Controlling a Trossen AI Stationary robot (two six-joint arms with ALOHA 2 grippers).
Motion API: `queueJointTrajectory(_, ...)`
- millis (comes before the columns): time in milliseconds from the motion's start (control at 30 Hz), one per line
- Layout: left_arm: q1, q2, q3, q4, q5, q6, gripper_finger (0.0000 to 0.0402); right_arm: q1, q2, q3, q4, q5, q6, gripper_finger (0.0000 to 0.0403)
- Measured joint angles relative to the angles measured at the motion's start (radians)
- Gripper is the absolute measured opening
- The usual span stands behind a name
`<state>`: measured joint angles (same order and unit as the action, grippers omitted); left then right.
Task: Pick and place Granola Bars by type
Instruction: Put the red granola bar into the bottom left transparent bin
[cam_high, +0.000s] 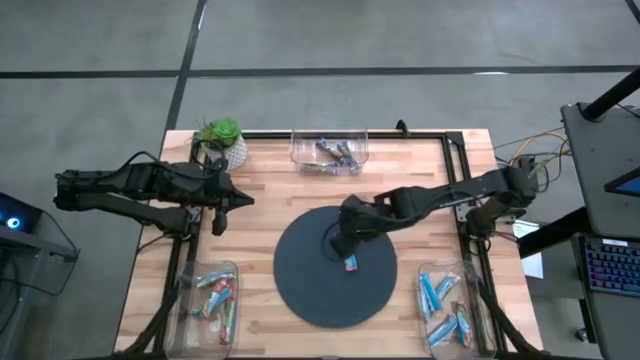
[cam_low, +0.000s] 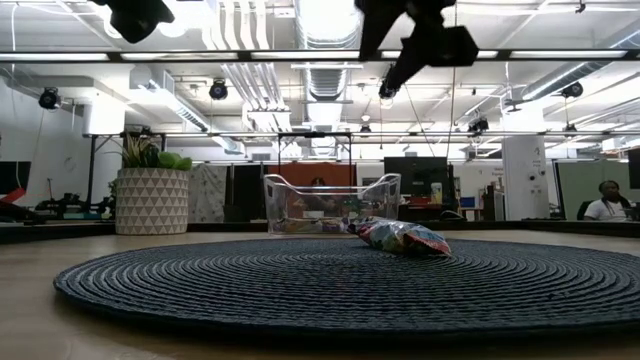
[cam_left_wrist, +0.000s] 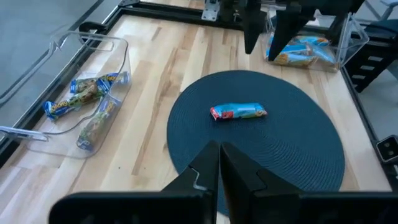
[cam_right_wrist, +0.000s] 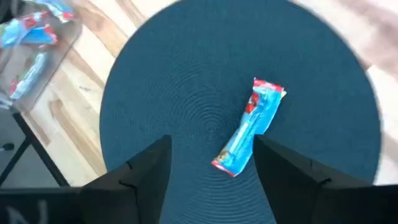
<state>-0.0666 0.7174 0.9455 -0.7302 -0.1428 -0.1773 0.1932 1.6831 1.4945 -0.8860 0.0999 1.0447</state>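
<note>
Three clear plastic bins sit around the dark round mat (cam_high: 335, 268) on the tabletop (cam_high: 270, 190). The bin left of the mat (cam_high: 207, 300) holds green and mixed-colour granola bars (cam_high: 215, 297); the bin right of the mat (cam_high: 445, 305) holds blue bars (cam_high: 438, 300); the bin beyond the mat (cam_high: 329, 152) holds darker bars (cam_high: 335, 152). One blue granola bar (cam_high: 350, 263) lies flat on the mat. The right claw (cam_right_wrist: 211, 165) hangs above it, fingers spread, gripping nothing. The left claw (cam_left_wrist: 219, 163) waits closed and empty, left of the mat. Only the low view shows the potted plant (cam_low: 152, 190) side-on.
</note>
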Motion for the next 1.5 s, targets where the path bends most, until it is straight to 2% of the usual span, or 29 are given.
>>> queueJointTrajectory(167, 0.000, 0.000, 0.000, -0.009, 0.000, 0.014, 0.0000, -0.007, 0.075, 0.010, -0.002, -0.047, 0.057, 0.0239)
queueJointTrajectory(333, 0.000, 0.000, 0.000, -0.011, 0.000, 0.017, 0.0000, -0.014, 0.142, 0.009, -0.007, -0.048, 0.086, 0.0251)
queueJointTrajectory(733, 0.000, 0.000, 0.000, -0.011, -0.008, 0.023, 0.0000, -0.062, 0.270, 0.007, -0.019, -0.051, 0.131, 0.0236)
queueJointTrajectory(933, 0.000, 0.000, 0.000, -0.012, -0.013, 0.022, 0.0000, -0.067, 0.335, 0.007, -0.017, -0.096, 0.126, 0.0233)
queueJointTrajectory(1500, 0.000, 0.000, -0.002, -0.014, -0.015, 0.021, 0.0000, -0.067, 0.366, 0.007, -0.014, -0.109, 0.126, 0.0233)
